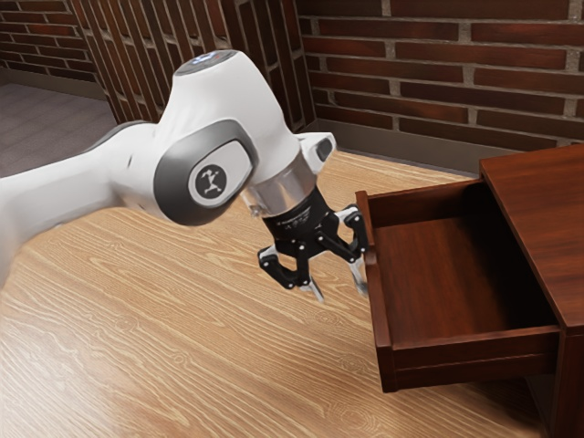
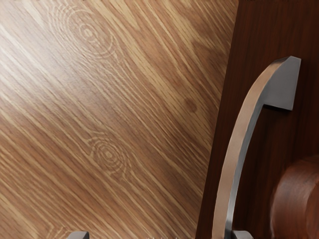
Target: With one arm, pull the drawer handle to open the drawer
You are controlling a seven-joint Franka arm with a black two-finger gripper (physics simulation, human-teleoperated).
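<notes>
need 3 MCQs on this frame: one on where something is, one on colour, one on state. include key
1. Relative to the drawer, the gripper is:
A inside it
B just outside its front panel
C behind it

2. The drawer handle is:
A black
B red
C silvery metal

3. The drawer is:
A pulled open
B shut
C upside down

Key:
1. B, it hangs beside the front panel.
2. C, the wrist view shows a grey metal arc.
3. A, its inside is exposed.
</notes>
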